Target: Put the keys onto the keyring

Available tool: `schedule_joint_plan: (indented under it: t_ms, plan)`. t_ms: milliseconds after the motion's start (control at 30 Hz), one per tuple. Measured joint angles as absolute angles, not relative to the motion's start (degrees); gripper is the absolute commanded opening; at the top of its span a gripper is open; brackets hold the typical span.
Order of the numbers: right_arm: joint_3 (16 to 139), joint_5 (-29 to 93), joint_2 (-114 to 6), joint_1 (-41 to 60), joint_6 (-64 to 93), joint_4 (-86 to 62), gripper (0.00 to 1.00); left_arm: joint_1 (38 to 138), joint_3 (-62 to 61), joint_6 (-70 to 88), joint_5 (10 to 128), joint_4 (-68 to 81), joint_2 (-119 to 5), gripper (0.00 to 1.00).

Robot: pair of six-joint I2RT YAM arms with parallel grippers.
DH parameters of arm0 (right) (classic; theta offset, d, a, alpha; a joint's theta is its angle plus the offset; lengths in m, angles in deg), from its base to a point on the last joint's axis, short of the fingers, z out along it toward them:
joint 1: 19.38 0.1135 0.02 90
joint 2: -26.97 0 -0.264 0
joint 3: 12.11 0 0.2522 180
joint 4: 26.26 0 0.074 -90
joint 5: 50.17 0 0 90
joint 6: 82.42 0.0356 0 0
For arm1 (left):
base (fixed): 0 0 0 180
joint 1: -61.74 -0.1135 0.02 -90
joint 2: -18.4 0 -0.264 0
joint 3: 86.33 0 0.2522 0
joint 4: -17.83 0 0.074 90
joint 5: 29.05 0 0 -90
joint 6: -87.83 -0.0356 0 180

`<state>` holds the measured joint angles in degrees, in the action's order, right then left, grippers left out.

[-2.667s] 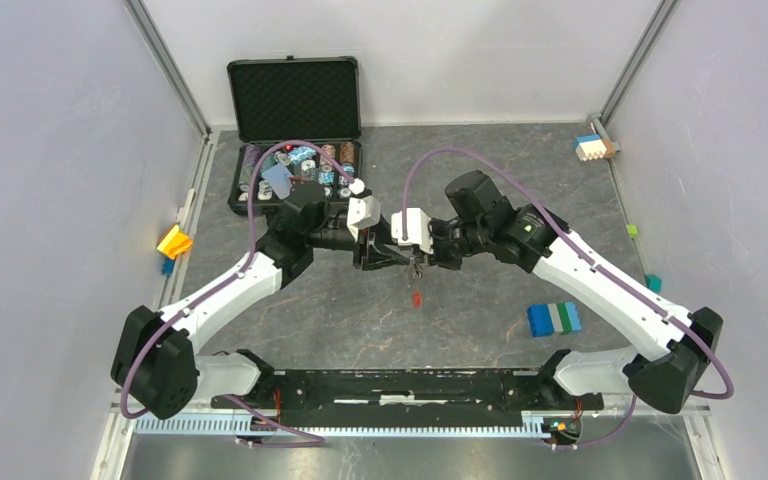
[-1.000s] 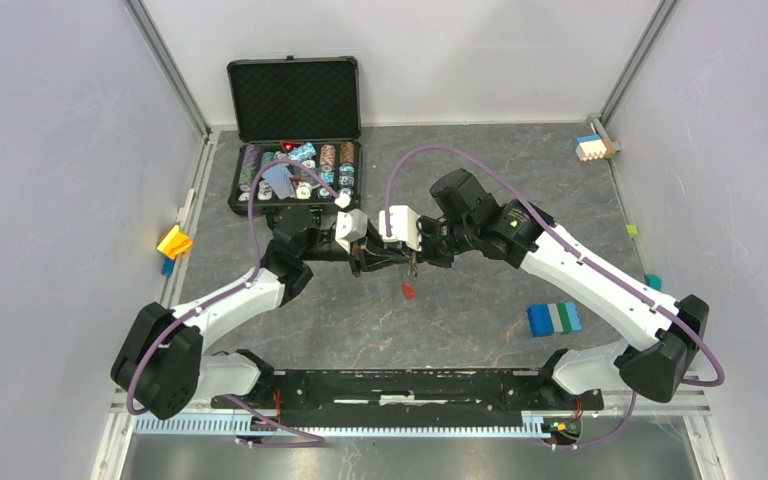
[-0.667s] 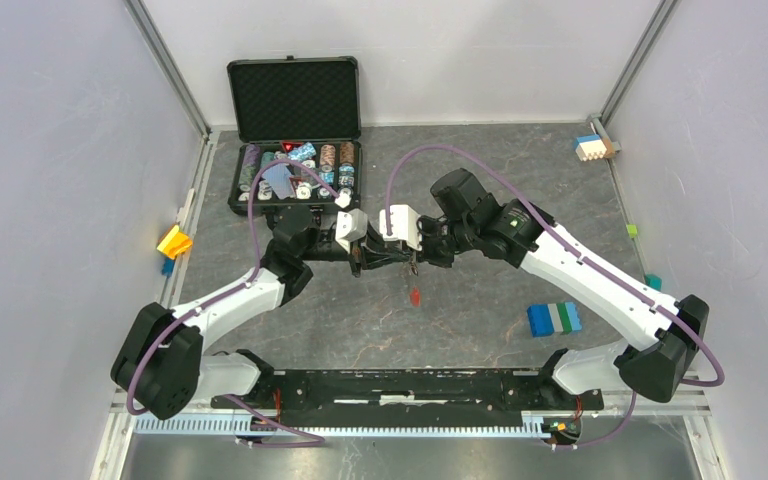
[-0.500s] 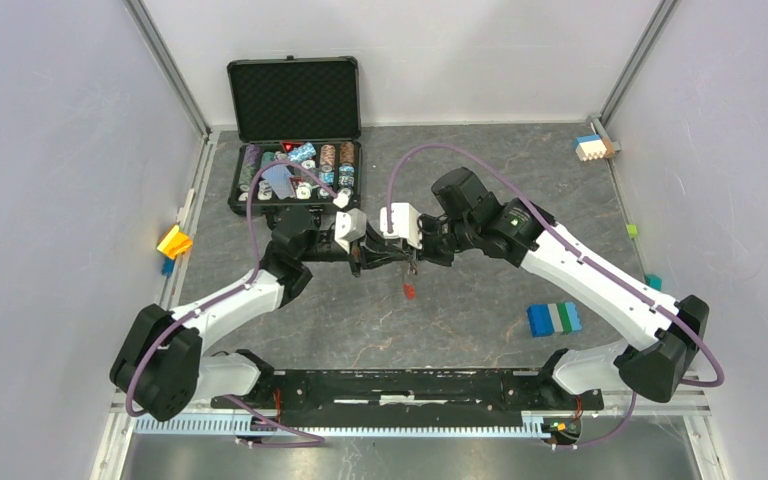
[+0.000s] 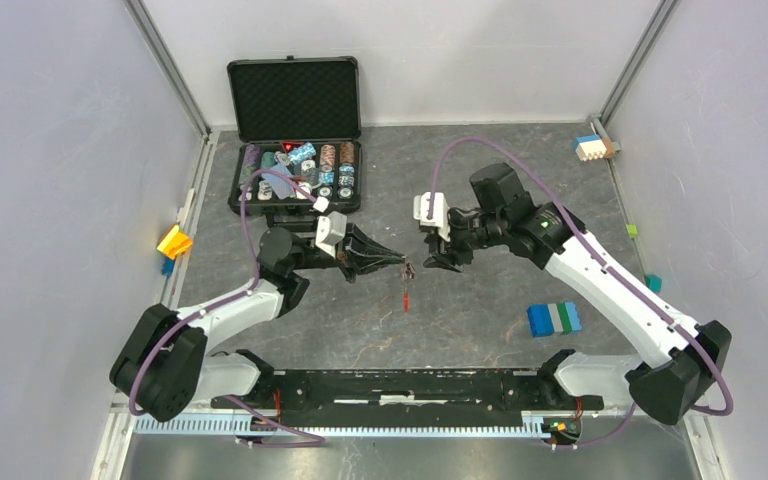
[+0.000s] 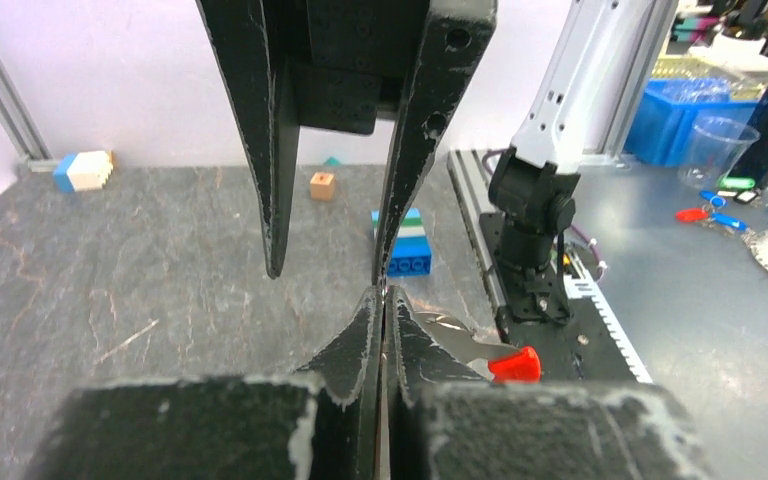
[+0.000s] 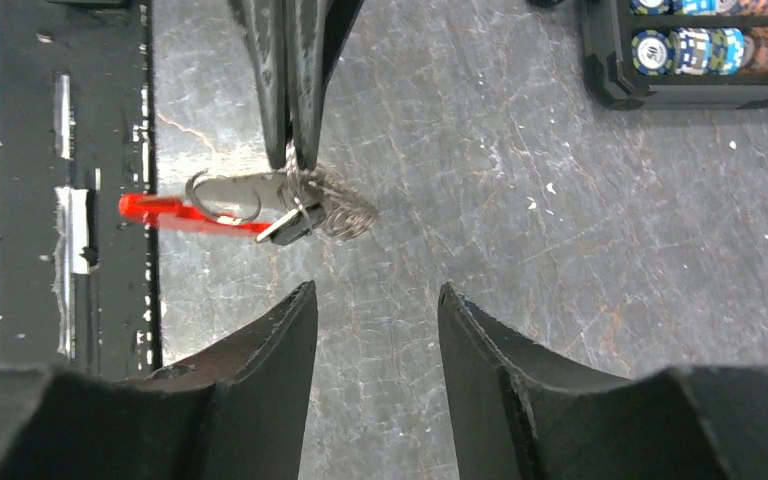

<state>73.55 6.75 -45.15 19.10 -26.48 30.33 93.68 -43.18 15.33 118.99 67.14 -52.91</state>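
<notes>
My left gripper (image 5: pixel 401 263) is shut on the keyring (image 7: pixel 328 206), pinching its silvery coil between the fingertips above the table. The ring's red tag (image 5: pixel 406 297) hangs below; it also shows as the red tag (image 7: pixel 174 213) and the red tag (image 6: pixel 515 363). A small silver and dark piece (image 7: pixel 282 226) sits in the metal bundle; I cannot tell whether it is one of the keys. My right gripper (image 5: pixel 440 262) stands open just right of the ring, apart from it, with nothing between its fingers (image 7: pixel 298 310).
An open black case (image 5: pixel 295 175) of poker chips stands behind the left arm. A blue, green and white block (image 5: pixel 554 318) lies at the right front, a yellow block (image 5: pixel 174 241) by the left wall, and a stacked block (image 5: pixel 592 147) in the back right corner.
My right gripper has opened and drawn back to the right, away from the ring. The left gripper has closed fully and moved slightly left and nearer, with the keyring hanging from it.
</notes>
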Motion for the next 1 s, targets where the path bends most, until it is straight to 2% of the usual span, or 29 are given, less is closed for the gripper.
schedule_joint_plan:
  t_ms: [233, 467, 833, 1000]
  plan:
    - [71.6, -3.6, -43.4, 17.7, -28.4, 30.0, 0.55, 93.7, -43.7, 19.1, 119.1, 74.2, -53.2, 0.02]
    - [71.5, -9.8, -43.4, 17.7, -29.2, 29.7, 0.47, 93.7, -43.9, 19.7, 119.8, 75.6, -53.3, 0.02]
    - [71.6, -10.7, -44.9, 17.7, -29.1, 28.5, 0.31, 93.7, -44.9, 19.6, 121.8, 75.7, -53.3, 0.02]
    - [71.6, -10.8, -45.4, 17.7, -29.1, 28.4, 0.26, 93.7, -44.9, 19.6, 122.8, 75.6, -53.3, 0.02]
